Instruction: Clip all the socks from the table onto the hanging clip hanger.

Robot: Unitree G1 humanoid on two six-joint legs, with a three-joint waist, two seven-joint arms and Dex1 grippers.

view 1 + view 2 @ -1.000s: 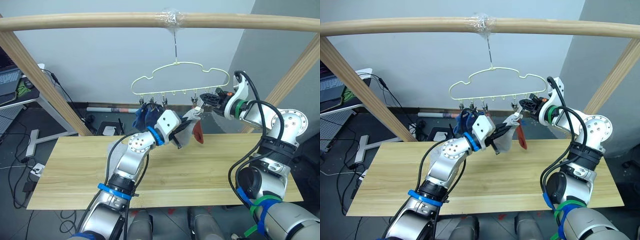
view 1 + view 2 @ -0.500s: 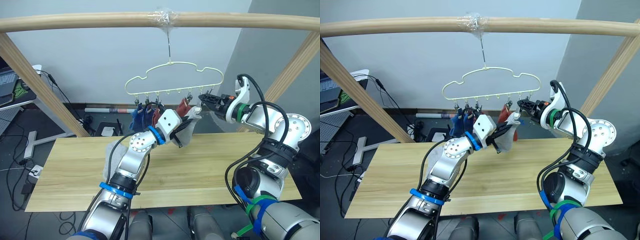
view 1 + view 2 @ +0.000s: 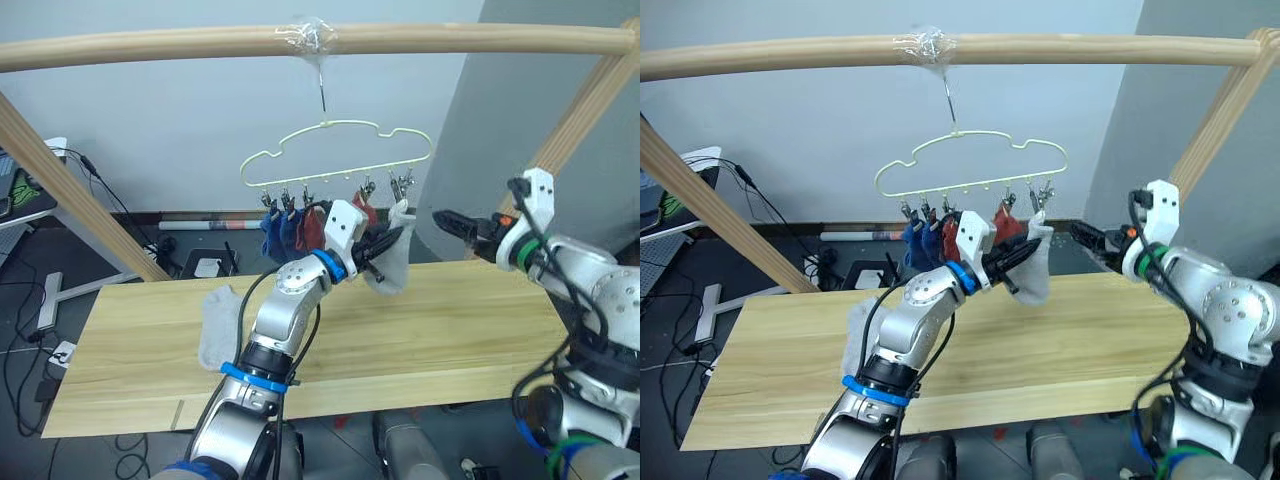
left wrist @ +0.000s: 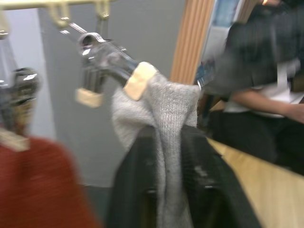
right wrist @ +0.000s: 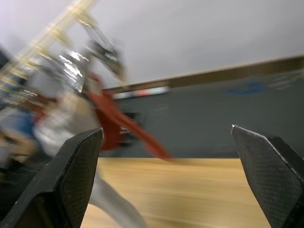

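Left gripper (image 4: 175,166) pinching grey sock (image 3: 392,262), holding it up under hanger (image 3: 335,155), sock top caught in clip (image 4: 111,61). Right gripper (image 3: 447,220) spread wide, holding nothing, hovering near hanger's right end. Blue socks (image 3: 277,228) and red socks (image 3: 312,226) hanging clipped. Second grey sock (image 3: 215,322) lying on table (image 3: 460,325).

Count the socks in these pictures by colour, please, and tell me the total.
Blue socks: 2, on the clip hanger
Rust red socks: 2, on the clip hanger
Light grey socks: 2, one on the clip hanger, one on the table
Total: 6 socks
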